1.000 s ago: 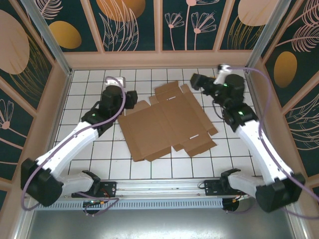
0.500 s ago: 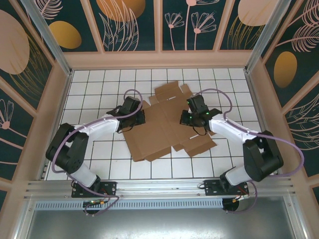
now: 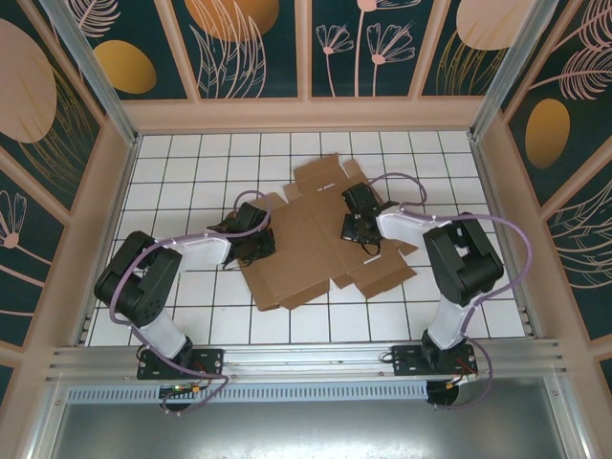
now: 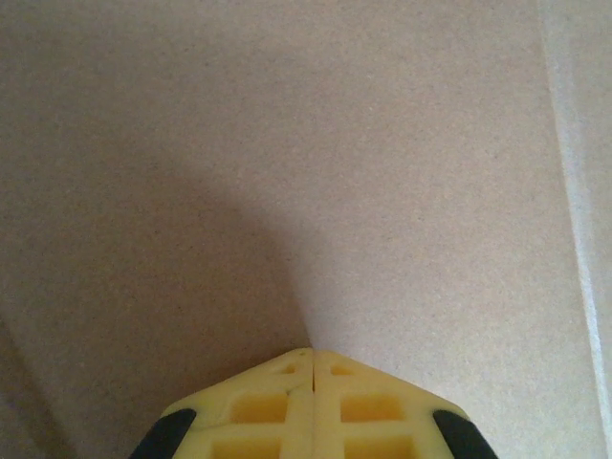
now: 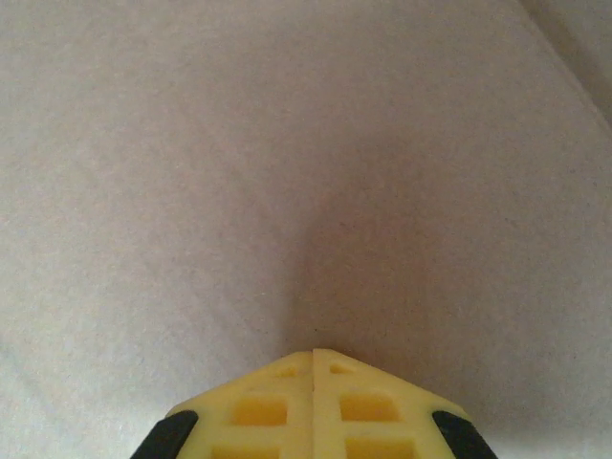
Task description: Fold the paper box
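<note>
Box [image 3: 316, 244] lies open and flat as a wide sheet mid-table [image 3: 172, 287], slightly skewed to the grid, with flaps out at the far and right edges. Left gripper [image 3: 251, 241] sits low at the sheet's left edge, and right gripper [image 3: 356, 226] sits low over its right-centre part. Wrist views: both pairs of yellow fingers [image 4: 268, 406] are pressed together with nothing between them, tips at bare cardboard.
</note>
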You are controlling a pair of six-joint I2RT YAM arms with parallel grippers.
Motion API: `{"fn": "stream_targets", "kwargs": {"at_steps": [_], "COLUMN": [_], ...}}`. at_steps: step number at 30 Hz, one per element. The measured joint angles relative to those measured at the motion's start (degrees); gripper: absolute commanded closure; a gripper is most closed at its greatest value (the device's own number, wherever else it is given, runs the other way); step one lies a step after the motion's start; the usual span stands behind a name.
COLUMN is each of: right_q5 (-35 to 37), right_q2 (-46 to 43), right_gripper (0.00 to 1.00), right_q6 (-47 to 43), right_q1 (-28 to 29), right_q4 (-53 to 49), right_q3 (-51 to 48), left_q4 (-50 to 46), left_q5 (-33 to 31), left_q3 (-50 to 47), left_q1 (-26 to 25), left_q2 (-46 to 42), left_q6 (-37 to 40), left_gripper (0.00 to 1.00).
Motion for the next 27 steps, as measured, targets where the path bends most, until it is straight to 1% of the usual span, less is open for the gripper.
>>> {"fn": "stream_targets", "kwargs": {"at_steps": [4, 7, 11, 15, 19, 21, 23, 24, 25, 26, 27], "right_q5": [1.25, 0.85, -0.28, -4.13, -8.15, -9.42, -10.71, -11.74, -12.76, -13.14, -13.6], "right_q2": [3.52, 7.1, 13.09, 17.68, 19.87, 20.0, 19.63, 18.8, 17.4, 16.13, 14.62], "right_gripper": [1.0, 0.99, 0.97, 0.95, 0.94, 0.93, 0.89, 0.83, 0.72, 0.7, 0.7], "right_q6": [-1.36, -2.54, -3.72, -4.79, -6.05, -6.4, -6.8, -7.17, -7.34, -7.63, -7.74], "right_q1": [-0.35, -1.09, -1.92, -1.99, -1.99, -1.99, -2.01, -2.14, -2.16, -2.25, -2.43], "right_q4": [0.04, 0.42, 1.05, 2.4, 3.17, 3.21, 3.58, 3.87, 3.89, 3.69, 3.19], "right_q3": [4.28, 8.81, 16.7, 22.75, 25.75, 26.01, 25.55, 24.35, 22.69, 21.46, 20.57], "left_q4": [2.54, 2.64, 0.28, -3.56, -4.7, -6.36, -8.31, -9.27, -10.29, -11.1, -11.72], "left_q5": [1.18, 2.14, 2.34, 2.8, 4.63, 4.39, 3.15, 2.36, 1.64, 1.03, 0.68], "left_q3": [-1.79, -1.99, -0.83, 1.57, 2.89, 3.82, 4.92, 5.55, 6.32, 7.17, 8.26], "left_q1": [-0.02, -0.57, -3.85, -8.17, -9.25, -9.42, -9.57, -9.66, -9.66, -9.66, -9.66], "left_q2": [-0.61, -0.72, -0.66, 0.35, 1.14, 1.2, 1.09, 0.85, 0.46, -0.02, -0.63], "left_q6": [-0.04, 0.0, 1.03, 2.89, 3.58, 4.35, 5.29, 5.77, 6.21, 6.64, 7.08], "left_gripper": [1.0, 1.0, 1.0, 0.99, 0.95, 0.93, 0.91, 0.91, 0.9, 0.9, 0.9]}}
